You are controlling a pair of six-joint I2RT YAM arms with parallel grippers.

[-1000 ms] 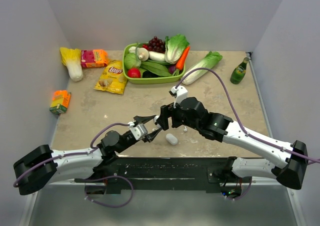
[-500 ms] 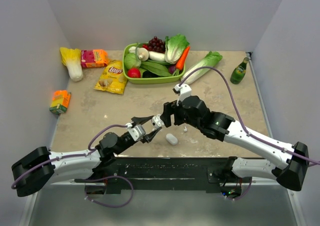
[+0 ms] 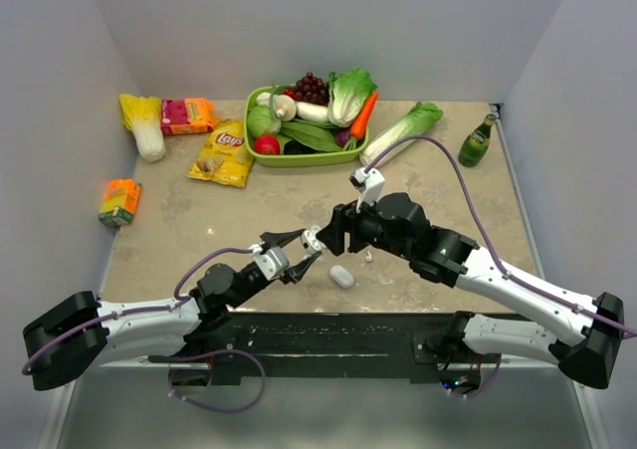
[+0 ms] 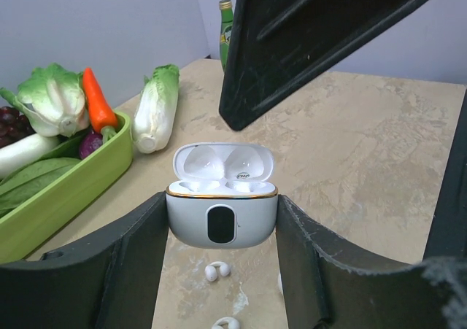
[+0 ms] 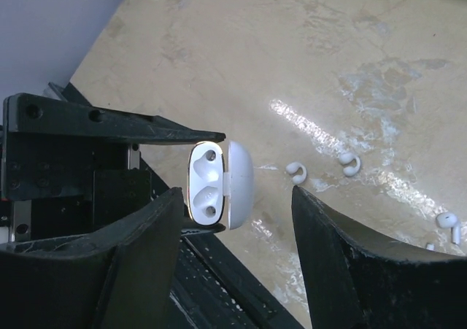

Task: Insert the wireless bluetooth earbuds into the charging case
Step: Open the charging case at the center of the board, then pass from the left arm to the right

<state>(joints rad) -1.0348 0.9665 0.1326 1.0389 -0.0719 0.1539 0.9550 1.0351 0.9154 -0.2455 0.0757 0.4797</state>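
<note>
The charging case (image 4: 222, 216) is held up off the worktop (image 3: 199, 230) by the L gripper (image 4: 222, 205). It is pinched at its 2 short ends, so its long side runs from finger to finger. The lid is tipped back, away from the L wrist, and the open cups are turned up twd the R gripper (image 5: 237, 194). That one is seen close by, jaws apart, w/ nothing in them. The earbuds (image 5: 295, 171) are seen lying on the worktop near the case, by the middle of the near edge. Which way each points can't be told.
</note>
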